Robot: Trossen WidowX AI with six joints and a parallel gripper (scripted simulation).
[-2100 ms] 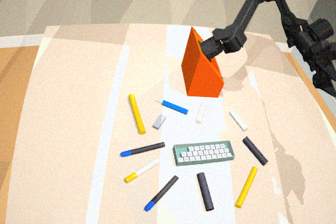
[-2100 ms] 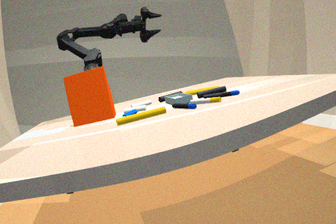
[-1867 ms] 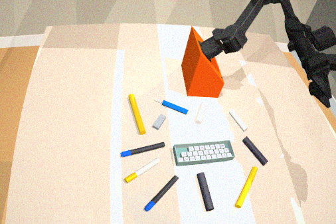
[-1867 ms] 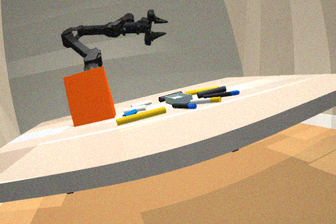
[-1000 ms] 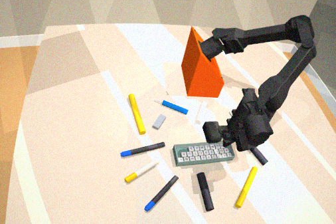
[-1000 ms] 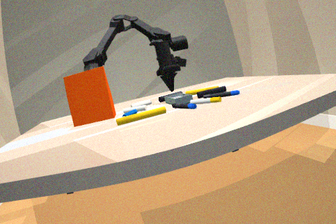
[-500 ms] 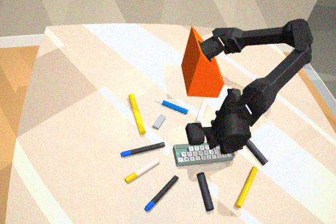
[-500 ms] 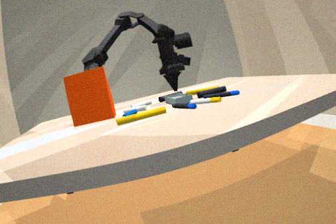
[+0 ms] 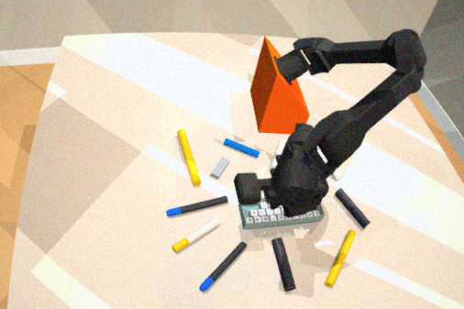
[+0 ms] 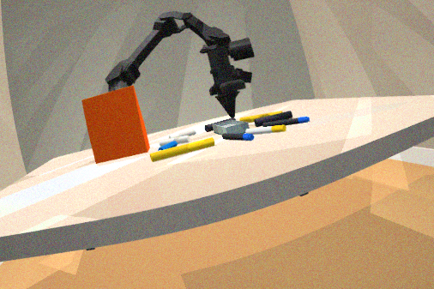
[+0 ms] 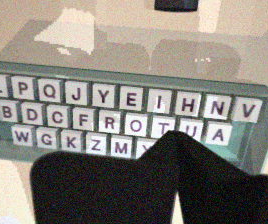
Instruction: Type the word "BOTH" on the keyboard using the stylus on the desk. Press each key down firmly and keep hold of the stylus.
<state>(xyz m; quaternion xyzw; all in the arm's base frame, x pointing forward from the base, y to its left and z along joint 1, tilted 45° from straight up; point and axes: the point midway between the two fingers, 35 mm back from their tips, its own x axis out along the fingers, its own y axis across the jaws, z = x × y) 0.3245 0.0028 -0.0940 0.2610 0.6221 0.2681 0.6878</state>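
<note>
Markers lie fanned out on the tabletop [image 9: 115,112] around the keyboard [image 11: 255,140], and most look like decoys. Far to the claw's left in the top view is a long yellow marker [image 9: 189,157], then a small grey block [image 9: 220,167]. Nearer, to the claw's left and behind it, is a slim blue stylus [image 9: 241,148] with thin tips. I judge this to be the task's tool. It lies flat on the tabletop, well apart from the claw, so nothing has it in hand.

The claw [image 11: 170,135] points straight down over the keyboard, its fingers pressed together into one dark wedge with nothing between them. In the wrist view the wedge covers part of the bottom row, with its tip just below T and U. The B key [image 11: 6,111] sits far to the claw's left, at the start of the middle row. This pose suits poking keys with bare fingertips, but the task needs the stylus, so the grasp has yet to be made.

To the claw's right lie a dark marker [image 9: 352,208] and a second yellow marker [image 9: 340,258]. Neither is in its way.
</note>
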